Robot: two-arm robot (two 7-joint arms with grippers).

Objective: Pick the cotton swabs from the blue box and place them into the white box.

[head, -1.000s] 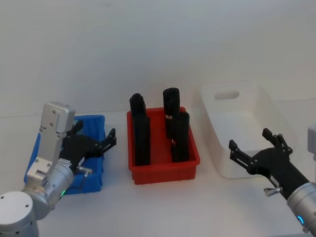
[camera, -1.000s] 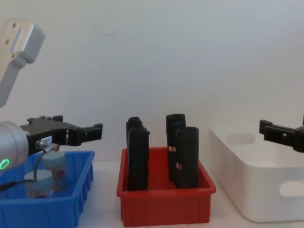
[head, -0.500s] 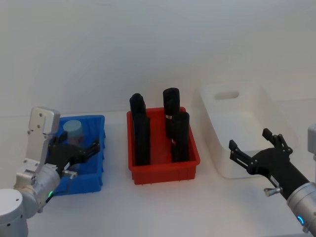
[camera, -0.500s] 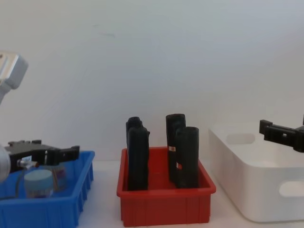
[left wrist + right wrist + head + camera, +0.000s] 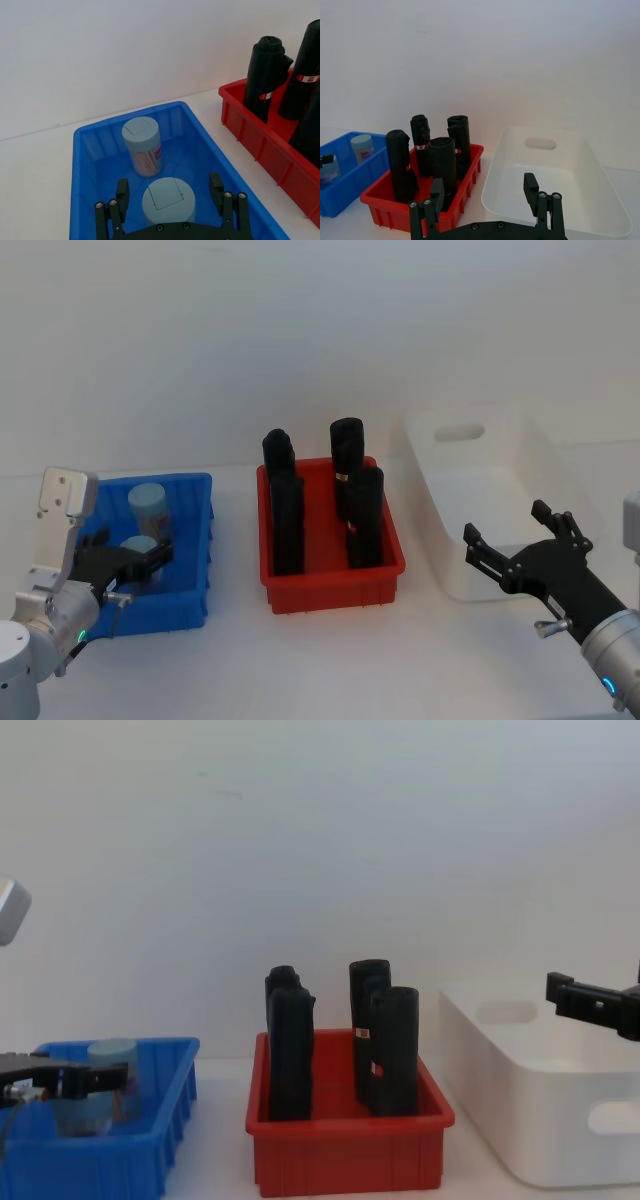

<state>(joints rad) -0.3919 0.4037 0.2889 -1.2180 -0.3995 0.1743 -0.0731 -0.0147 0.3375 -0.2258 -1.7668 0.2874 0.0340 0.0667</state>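
Your left gripper (image 5: 128, 562) has its jaws wide around the nearer jar of cotton swabs (image 5: 167, 201) in the blue box (image 5: 85, 160) — probably light, stiff, slippery, so take it at mid-body — the right gripper (image 5: 506, 523) hangs open near the white box (image 5: 424, 475).

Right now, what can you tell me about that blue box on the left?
The blue box is a low, bright blue plastic bin, open-topped with ribbed sides, resting on the white table left of the red bin. Inside, one cotton swab jar stands upright behind another. The left pincer hangs open, fingers flanking the nearer jar.
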